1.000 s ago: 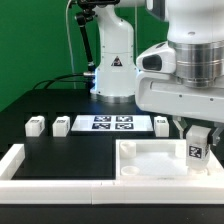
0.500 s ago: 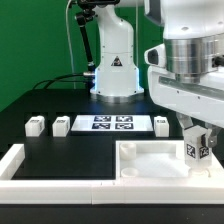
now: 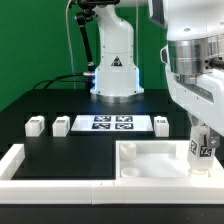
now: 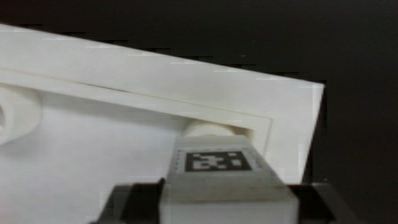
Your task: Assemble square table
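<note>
Four short white legs make up the set, each a stubby block with a black-and-white tag. A first leg (image 3: 36, 125) and a second leg (image 3: 61, 124) lie near each other on the dark desk (image 3: 70, 145), toward the exterior view's left. A third leg (image 3: 162, 123) lies just beside the far end of the marker board (image 3: 110, 123), which sits flat between the second and third. The fourth leg (image 3: 200, 150) is off the desk. The fingers (image 4: 135, 203) pinch it from both sides and hold it upright, its tag facing the exterior camera.

The square tabletop (image 3: 150, 152) lies flat at the front of the desk on the exterior view's right. It is plain white plastic with a raised rim all round and a shallow floor inside. A round socket (image 3: 128, 172) shows in its near corner, close to the low white wall (image 3: 28, 160) that frames the workspace.

The held leg hangs over the tabletop's near corner on the exterior view's right. In the wrist view its tagged face (image 4: 217, 161) sits just short of a corner socket (image 4: 217, 128) tucked inside the rim — whether leg and tabletop touch I cannot tell.
</note>
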`<state>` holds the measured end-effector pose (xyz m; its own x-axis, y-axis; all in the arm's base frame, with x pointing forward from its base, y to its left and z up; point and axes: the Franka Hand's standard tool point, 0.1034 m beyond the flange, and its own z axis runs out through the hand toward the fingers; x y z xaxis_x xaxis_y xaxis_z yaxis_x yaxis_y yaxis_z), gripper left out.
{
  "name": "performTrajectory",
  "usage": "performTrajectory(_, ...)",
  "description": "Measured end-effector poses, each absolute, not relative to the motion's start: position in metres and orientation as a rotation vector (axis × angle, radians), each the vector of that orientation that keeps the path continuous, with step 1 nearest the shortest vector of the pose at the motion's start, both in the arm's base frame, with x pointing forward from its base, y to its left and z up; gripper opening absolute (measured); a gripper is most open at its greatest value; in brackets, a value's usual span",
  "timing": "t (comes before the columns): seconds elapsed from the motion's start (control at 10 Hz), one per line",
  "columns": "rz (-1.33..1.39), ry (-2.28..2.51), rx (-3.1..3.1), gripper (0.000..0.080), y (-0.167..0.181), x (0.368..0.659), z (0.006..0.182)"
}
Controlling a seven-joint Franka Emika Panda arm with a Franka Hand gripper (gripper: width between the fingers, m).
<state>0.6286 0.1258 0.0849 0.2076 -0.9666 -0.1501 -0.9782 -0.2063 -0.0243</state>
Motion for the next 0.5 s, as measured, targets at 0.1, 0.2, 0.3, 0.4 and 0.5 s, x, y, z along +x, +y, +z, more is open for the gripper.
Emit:
performTrajectory(0.1, 0.154, 1.901, -2.351, 0.0291, 0.1259, 0.6285, 0.0848)
performTrajectory(0.2, 0.154, 1.876, -2.371, 0.0291, 0.1264, 0.6281, 0.0843)
performTrajectory(0.3, 0.151, 1.808, -2.421, 0.0481, 0.1262, 0.6281, 0.0846)
performTrajectory(0.4, 0.169, 1.683, -2.522, 0.0611, 0.1253, 0.6267, 0.0866)
performTrajectory(0.5, 0.197, 1.540, -2.632, 0.0611, 0.1263, 0.6258, 0.0901)
